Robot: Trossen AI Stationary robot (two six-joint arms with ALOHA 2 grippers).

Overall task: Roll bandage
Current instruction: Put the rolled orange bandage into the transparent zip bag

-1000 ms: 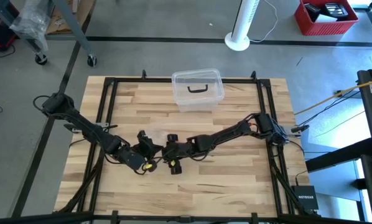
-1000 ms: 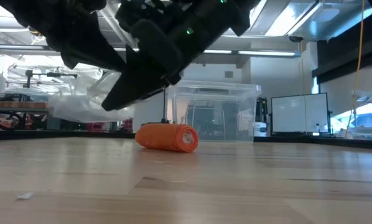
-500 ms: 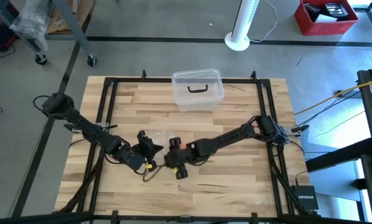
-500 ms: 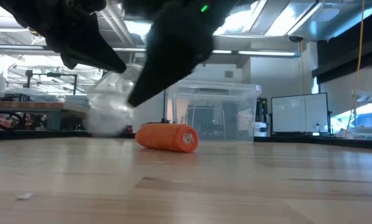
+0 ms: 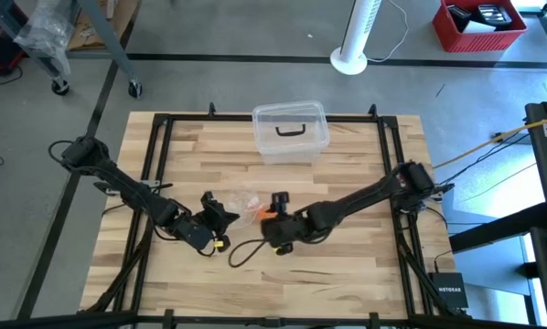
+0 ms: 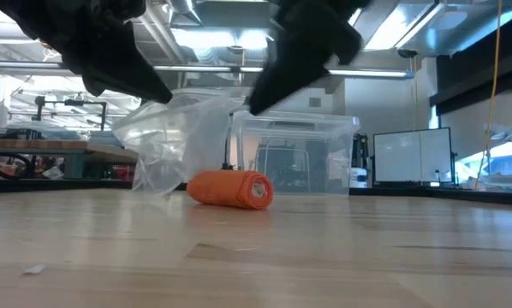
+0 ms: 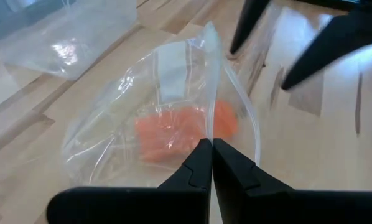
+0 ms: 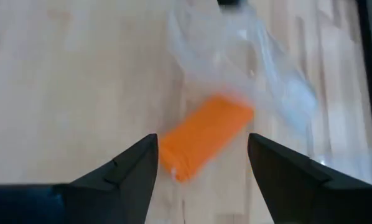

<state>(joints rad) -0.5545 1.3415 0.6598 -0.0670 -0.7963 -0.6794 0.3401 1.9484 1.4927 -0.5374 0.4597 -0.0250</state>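
The bandage (image 6: 230, 188) is a small orange roll lying on its side on the table, also seen in the high view (image 5: 262, 212) and the right wrist view (image 8: 201, 134). A clear plastic wrapper (image 6: 179, 141) hangs beside and behind it from my left gripper (image 7: 211, 146), which is shut on it. Through the wrapper (image 7: 155, 106) the bandage (image 7: 173, 130) shows as an orange blur. My right gripper (image 8: 201, 142) hovers open above the bandage, a finger on either side, touching nothing. Whether the roll's far end is still in the wrapper's mouth, I cannot tell. My left gripper pinches the wrapper at its upper edge (image 7: 208, 127) between its two shut fingertips, which slant down from the table's left side. The wrapper hangs slack and spread below the fingers, its lower end (image 6: 153, 184) at the table next to the bandage.
A clear plastic box with a black handle (image 5: 290, 132) stands at the far middle of the table. A dark cable loop (image 5: 241, 251) lies near the grippers. Black frame rails (image 5: 159, 137) run along the table's sides.
My right gripper has risen and drawn back toward the table's right edge, away from my left gripper, tipping as it went. The wrapper, earlier bunched behind the arms, now hangs spread out below my left gripper. The bandage has stayed where it was.
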